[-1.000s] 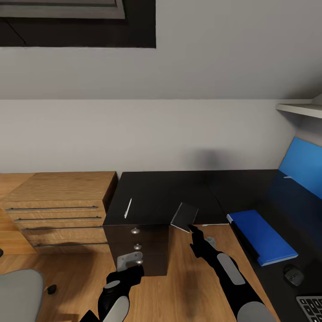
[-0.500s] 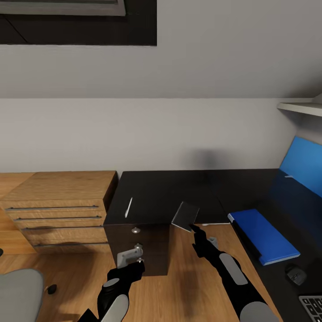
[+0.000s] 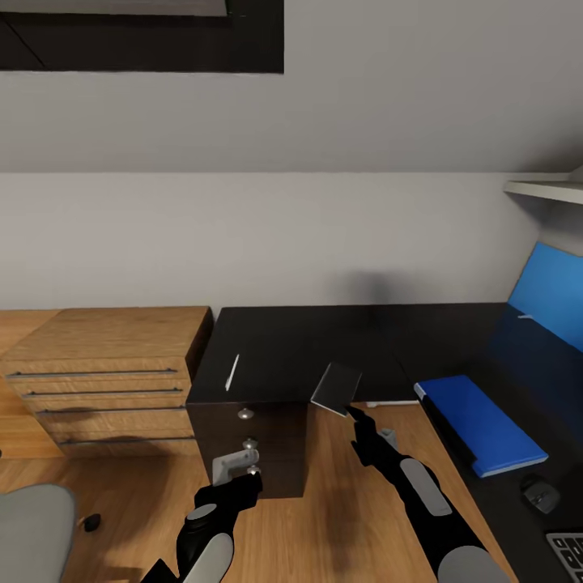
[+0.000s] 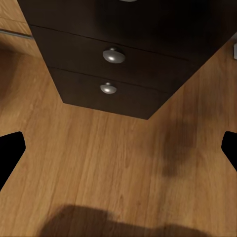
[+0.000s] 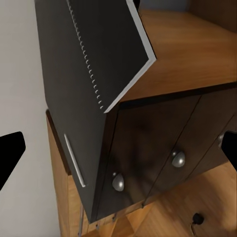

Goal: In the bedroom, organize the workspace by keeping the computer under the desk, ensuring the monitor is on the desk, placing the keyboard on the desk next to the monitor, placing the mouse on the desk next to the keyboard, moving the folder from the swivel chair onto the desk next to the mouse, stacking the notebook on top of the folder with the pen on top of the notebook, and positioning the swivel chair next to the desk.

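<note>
Notebook step: right tool open, yet to clamp spiral notebook, frame centre. Next: carry to blue folder, lower right. Left tool spread, empty.

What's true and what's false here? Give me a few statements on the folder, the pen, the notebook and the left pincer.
1. The blue folder lies on the dark desk. True.
2. The pen rests on the folder. False: it lies on the bare desk top above the drawers, well apart from the folder.
3. The notebook lies flat on the folder. False: it lies at the front edge of the dark desk, off to the side of the folder.
4. The left pincer has nothing between its fingers. True: the left wrist view shows them spread over wood floor.
</note>
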Motion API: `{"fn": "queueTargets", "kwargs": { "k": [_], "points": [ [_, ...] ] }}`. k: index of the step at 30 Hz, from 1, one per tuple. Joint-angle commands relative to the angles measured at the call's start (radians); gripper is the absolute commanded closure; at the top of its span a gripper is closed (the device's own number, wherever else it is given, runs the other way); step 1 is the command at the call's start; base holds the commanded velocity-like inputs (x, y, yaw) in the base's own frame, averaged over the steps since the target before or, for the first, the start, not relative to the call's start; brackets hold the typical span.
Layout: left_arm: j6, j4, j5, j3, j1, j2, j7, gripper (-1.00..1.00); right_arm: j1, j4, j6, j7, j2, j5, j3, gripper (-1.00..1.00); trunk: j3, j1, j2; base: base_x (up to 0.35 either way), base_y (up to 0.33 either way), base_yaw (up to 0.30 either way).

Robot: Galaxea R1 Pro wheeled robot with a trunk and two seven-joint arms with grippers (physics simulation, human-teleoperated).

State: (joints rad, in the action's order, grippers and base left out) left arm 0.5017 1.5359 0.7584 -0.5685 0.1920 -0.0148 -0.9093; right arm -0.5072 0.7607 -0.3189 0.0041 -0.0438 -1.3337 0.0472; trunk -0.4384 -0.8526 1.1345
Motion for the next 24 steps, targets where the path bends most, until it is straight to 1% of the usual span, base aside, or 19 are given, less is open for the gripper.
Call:
{"fn": "queueTargets", "kwargs": {
  "k": [1, 15, 18, 20, 21, 24],
  "points": [
    [0.003, 0.001, 0.006, -0.002, 0.001, -0.001, -0.008, -1.0, -0.001, 0.0, -0.006, 0.0, 0.001, -0.004, 0.005, -1.0, -0.004, -0.004, 0.008, 0.0, 0.0, 0.0],
    [0.003, 0.0, 0.006, -0.002, 0.001, -0.001, -0.009, -1.0, -0.001, 0.0, -0.005, 0.0, 0.009, -0.004, 0.006, -1.0, -0.048, -0.058, 0.106, 0.0, 0.0, 0.0],
    [0.003, 0.0, 0.006, -0.002, 0.001, -0.001, -0.011, -1.0, -0.001, 0.0, -0.003, 0.0, 0.024, -0.004, 0.006, -1.0, -0.058, -0.069, 0.127, 0.0, 0.0, 0.0],
    [0.003, 0.0, 0.006, -0.002, 0.001, -0.001, -0.011, -1.0, -0.001, 0.0, 0.004, 0.0, 0.039, -0.004, 0.006, -1.0, -0.064, -0.077, 0.141, 0.0, 0.0, 0.0],
    [0.003, 0.0, 0.006, -0.002, 0.001, -0.001, -0.011, -1.0, -0.001, -0.001, 0.027, 0.0, 0.05, -0.003, 0.006, -1.0, -0.067, -0.081, 0.148, 0.0, 0.0, 0.0],
    [0.003, 0.0, 0.006, -0.002, 0.001, -0.001, -0.011, -1.0, -0.001, -0.002, 0.034, 0.003, 0.064, -0.002, 0.006, -1.0, -0.076, -0.092, 0.169, 0.0, 0.0, 0.0]
  ]
}}
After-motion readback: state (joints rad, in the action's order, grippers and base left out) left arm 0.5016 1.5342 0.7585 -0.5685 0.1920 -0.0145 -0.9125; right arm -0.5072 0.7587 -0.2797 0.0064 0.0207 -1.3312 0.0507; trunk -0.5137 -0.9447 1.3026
